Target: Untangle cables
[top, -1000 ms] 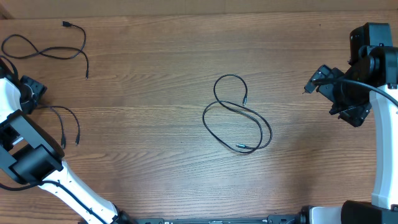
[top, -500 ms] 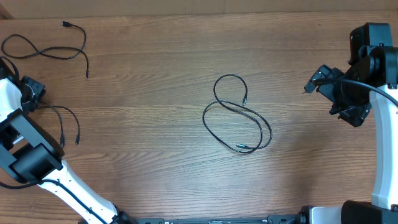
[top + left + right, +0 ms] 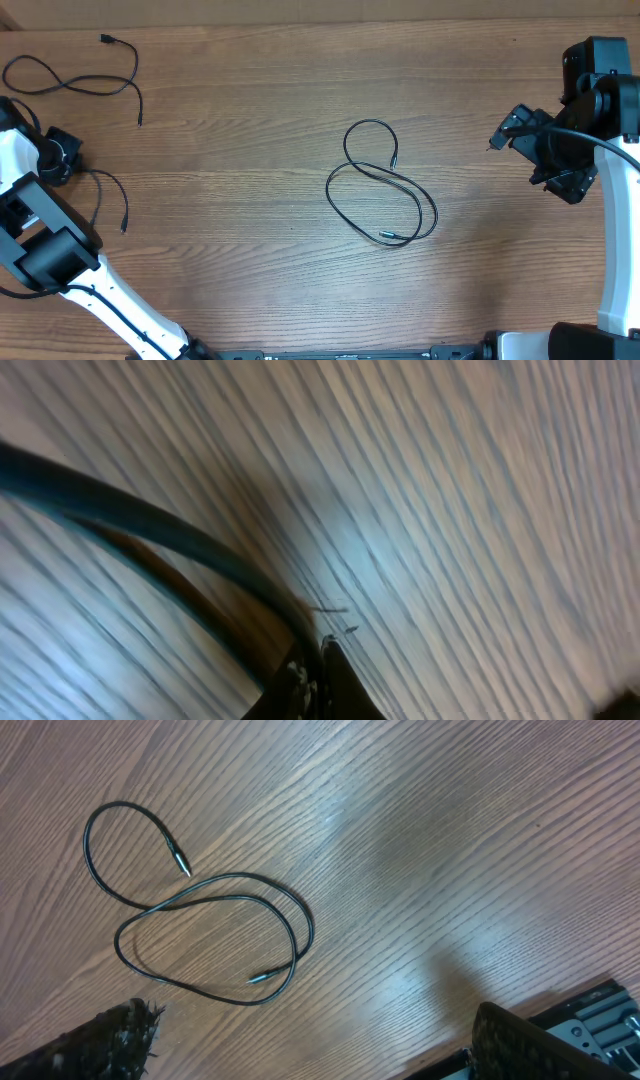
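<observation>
Closure of the left gripper (image 3: pixel 57 160) is being recorded at the left edge of the overhead frame. Its jaws are being pressed fully together. Judging by the wrist view, a short thin black cord (image 3: pixel 150 525) is being pinched between them near its middle, with the rest trailing to upper left across the brown wooden tabletop (image 3: pixel 250 120). The grip is probably being taken there so that the cord can be drawn out straight.

The right gripper (image 3: pixel 312 1025) is being held wide apart and empty at the right of the frame. It is presumably being kept clear while aimed at a long thin black cord (image 3: pixel 385 174), which is lying in the centre, crossed over itself. A third thin black cord (image 3: pixel 75 88) is lying at upper left, well apart from the others.

The left wrist view is being badly blurred, so the contact cannot be confirmed outright. From overhead, the gripped middle is being hidden by the gripper. Plug details are too small to be made out.
</observation>
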`<state>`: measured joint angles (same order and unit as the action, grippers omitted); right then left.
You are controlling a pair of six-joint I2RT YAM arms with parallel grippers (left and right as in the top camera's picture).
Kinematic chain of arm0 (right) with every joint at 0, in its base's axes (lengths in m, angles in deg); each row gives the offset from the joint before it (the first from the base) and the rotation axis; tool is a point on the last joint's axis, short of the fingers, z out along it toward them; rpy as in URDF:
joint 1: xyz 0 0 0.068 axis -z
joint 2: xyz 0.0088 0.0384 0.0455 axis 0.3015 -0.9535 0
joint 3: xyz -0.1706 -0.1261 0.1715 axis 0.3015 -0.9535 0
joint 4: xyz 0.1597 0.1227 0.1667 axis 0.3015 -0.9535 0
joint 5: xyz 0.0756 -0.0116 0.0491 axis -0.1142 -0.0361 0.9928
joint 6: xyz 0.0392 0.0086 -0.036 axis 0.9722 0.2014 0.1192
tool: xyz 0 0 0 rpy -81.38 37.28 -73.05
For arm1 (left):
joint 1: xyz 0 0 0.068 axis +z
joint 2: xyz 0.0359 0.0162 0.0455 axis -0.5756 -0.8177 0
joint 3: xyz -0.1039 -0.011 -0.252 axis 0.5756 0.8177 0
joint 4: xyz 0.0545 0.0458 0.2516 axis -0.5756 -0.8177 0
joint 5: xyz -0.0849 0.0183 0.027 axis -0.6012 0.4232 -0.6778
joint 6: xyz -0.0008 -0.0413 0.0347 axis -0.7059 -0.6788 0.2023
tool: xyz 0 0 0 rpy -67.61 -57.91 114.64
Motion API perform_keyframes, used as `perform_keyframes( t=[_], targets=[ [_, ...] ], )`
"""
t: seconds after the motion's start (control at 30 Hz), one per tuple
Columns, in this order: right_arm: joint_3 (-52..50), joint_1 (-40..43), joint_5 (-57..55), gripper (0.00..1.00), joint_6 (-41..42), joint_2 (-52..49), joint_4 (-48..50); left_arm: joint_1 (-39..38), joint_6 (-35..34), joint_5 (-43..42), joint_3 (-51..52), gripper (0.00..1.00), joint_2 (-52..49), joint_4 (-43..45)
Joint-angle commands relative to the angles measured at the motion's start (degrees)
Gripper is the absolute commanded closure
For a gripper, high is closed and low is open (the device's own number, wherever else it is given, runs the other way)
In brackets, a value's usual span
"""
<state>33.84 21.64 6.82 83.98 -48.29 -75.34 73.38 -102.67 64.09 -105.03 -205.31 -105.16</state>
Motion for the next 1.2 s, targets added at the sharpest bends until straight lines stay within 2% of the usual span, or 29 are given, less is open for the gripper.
perform_keyframes(
  t=[0.0, 0.2, 0.33, 0.47, 0.73, 0.77, 0.8, 0.83, 0.87, 0.97, 1.07, 1.17],
  targets=[
    [0.37, 0.15, -0.79, 0.0, 0.22, -0.17, 0.17, -0.22, -3.17, -5.09, 0.33, 0.96, 4.74, -2.1],
    [0.37, 0.15, -0.79, 0.0, 0.22, -0.17, 0.17, -0.22, -3.69, -4.68, 0.33, 0.96, 10.12, -8.94],
    [0.37, 0.15, -0.79, 0.0, 0.22, -0.17, 0.17, -0.22, -8.26, -5.4, 0.17, 0.96, 11.58, -16.24],
    [0.37, 0.15, -0.79, 0.0, 0.22, -0.17, 0.17, -0.39, -8.55, -7.52, 0.13, 0.96, 11.54, -22.73],
    [0.37, 0.15, -0.79, 0.0, 0.24, -0.17, 0.17, -1.29, -5.4, 0.07, 0.22, 0.95, 11.13, -23.47],
    [0.37, 0.15, -0.79, 0.0, 0.24, -0.17, 0.17, -1.64, -3.96, 1.22, 0.24, 0.9, 10.97, -22.84],
    [0.37, 0.15, -0.79, 0.0, 0.22, -0.17, 0.17, -2.12, -2.6, 2.32, 0.24, 0.77, 10.73, -22.4],
    [0.37, 0.15, -0.79, 0.0, 0.22, -0.17, 0.17, -2.58, -1.9, 2.56, 0.24, 0.59, 10.4, -22.01],
    [0.37, 0.15, -0.79, 0.0, 0.22, -0.17, 0.17, -3.08, -1.36, 1.81, 0.24, 0.54, 10.1, -21.73],
    [0.37, 0.15, -0.79, 0.0, 0.22, -0.17, 0.17, -4.5, 1.51, -6.54, 0.24, 0.54, 9.2, -20.57],
    [0.37, 0.15, -0.79, 0.0, 0.22, -0.17, 0.17, -6.23, 4.79, -14.69, 0.24, 0.48, 8.85, -19.08],
    [0.37, 0.15, -0.79, 0.0, 0.22, -0.17, 0.17, -7.21, 5.16, -15.06, -0.44, 0.51, 8.92, -18.75]
  ],
)
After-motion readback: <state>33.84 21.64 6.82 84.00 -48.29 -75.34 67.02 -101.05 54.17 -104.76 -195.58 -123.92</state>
